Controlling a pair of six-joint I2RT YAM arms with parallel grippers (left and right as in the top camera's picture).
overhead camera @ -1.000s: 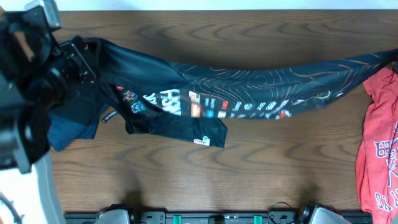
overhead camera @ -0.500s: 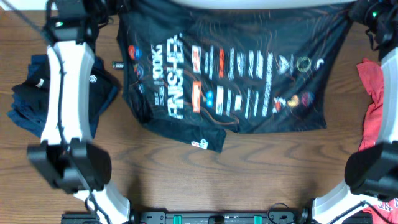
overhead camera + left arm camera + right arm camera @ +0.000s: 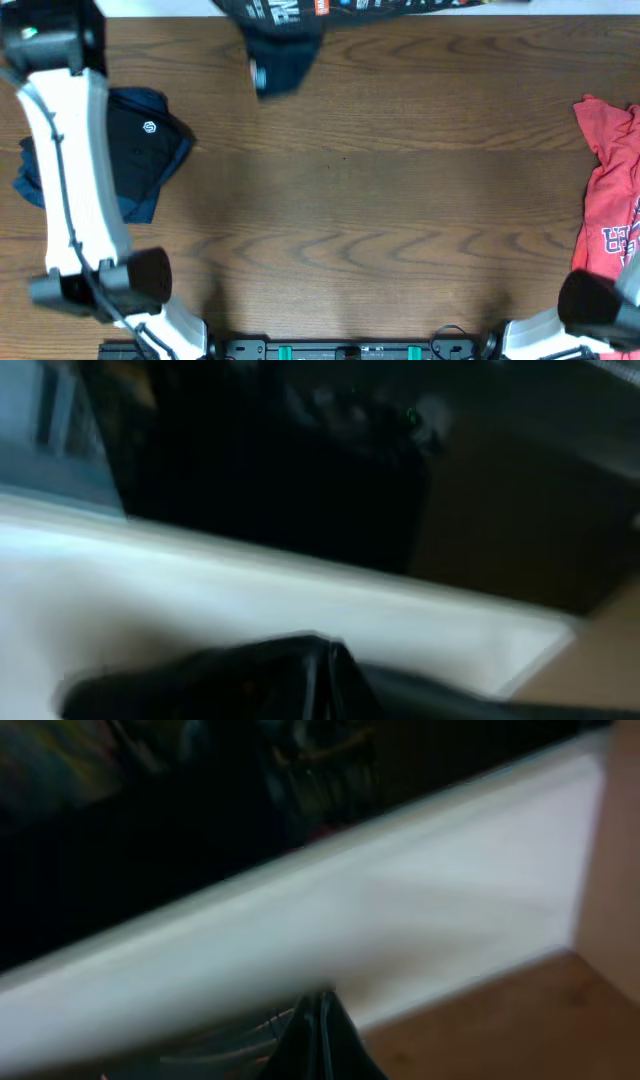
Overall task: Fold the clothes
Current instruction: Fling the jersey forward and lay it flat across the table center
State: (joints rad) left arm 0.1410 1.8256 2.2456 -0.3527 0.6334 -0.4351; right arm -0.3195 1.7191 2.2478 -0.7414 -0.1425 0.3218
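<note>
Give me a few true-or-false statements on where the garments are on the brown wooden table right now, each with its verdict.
1. The black sports jersey with white lettering lies spread flat across the middle of the wooden table. False: only part of it shows, at the top edge of the overhead view, and the table's middle is bare wood.
2. A red T-shirt lies at the table's right edge. True.
3. Navy and black garments sit bunched on the left, beside the white left arm. True.
4. The red T-shirt rests on the navy and black garments. False: they lie at opposite ends of the table.
</note>
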